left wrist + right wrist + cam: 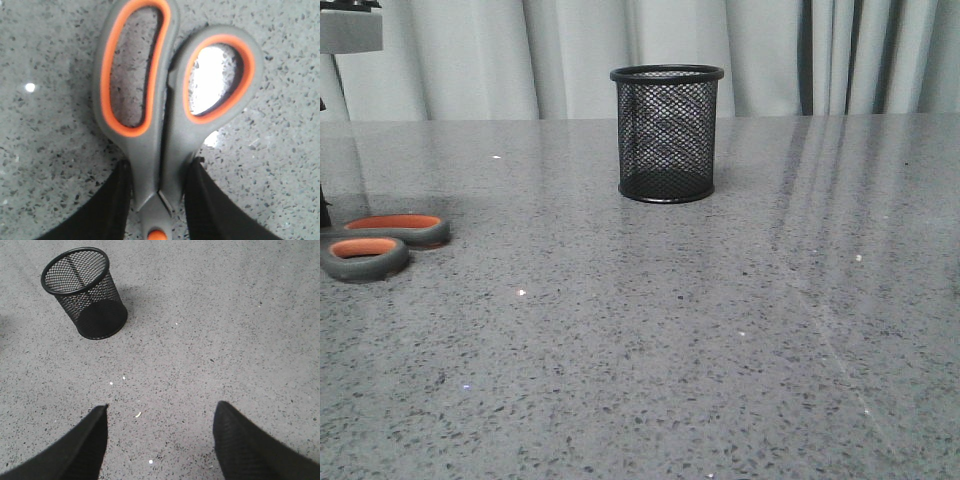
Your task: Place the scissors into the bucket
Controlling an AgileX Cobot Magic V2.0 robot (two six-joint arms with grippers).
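Left wrist: left hand (pixel 159 200) clamping scissors (pixel 150 150) at neck; right hand (pixel 160 440) wide, bucket (pixel 85 292) apart.

grey scissors (pixel 150 150) lined orange, black mesh bucket (pixel 667 133), grey speckled table (pixel 720 330)

We seem to be at a staged test bench: a bare grey speckled stone table (pixel 720 330), and at twelve o'clock pale pleated curtains (pixel 520 60) closing off the whole background.
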